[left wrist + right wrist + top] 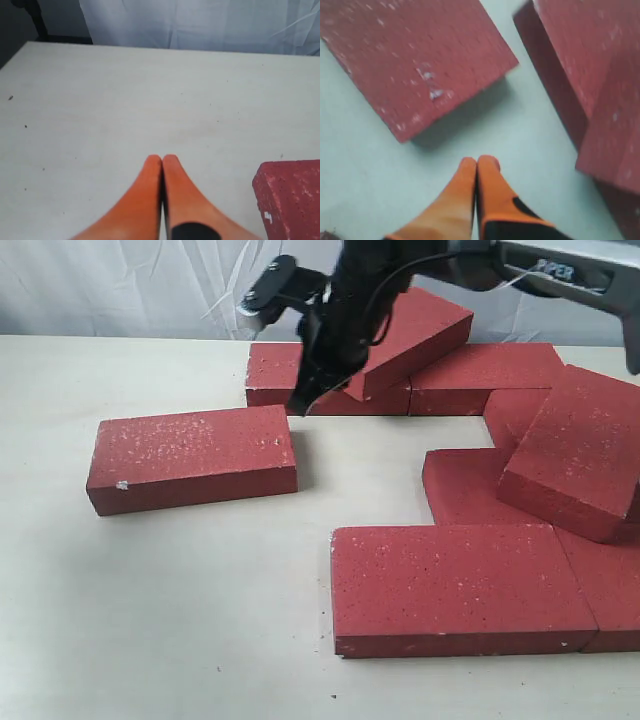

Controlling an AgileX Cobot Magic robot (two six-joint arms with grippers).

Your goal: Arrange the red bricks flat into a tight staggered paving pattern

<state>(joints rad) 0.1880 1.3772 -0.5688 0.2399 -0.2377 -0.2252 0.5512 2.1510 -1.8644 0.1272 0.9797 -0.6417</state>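
Nine or so red bricks [460, 585]: spread loosely over the table [150, 640], with gaps between them and two off the flat.
Lone brick [190, 460]: flat at the left, well apart from the others, with a white chip at its near corner.
Back row [485, 370]: two bricks end to end along the far side.
Leaning brick [410, 335]: tilted, resting on top of the back row and covering its joint.
Tilted brick [580, 450]: at the right, propped on flat bricks beneath it and hiding part of them.
Front brick [440, 540]: flat and nearest the camera, touching a second flat brick at its right end.
Right gripper [302, 406] [477, 161]: orange fingers pressed together, grasping nothing. It is high over bare table, between the lone brick and the back row. Its arm [370, 290] hides part of the back row.
Left gripper [162, 158]: fingers clenched together and empty, over bare table, with one brick corner [292, 200] beside it.
Backdrop [120, 290]: white cloth behind the table.
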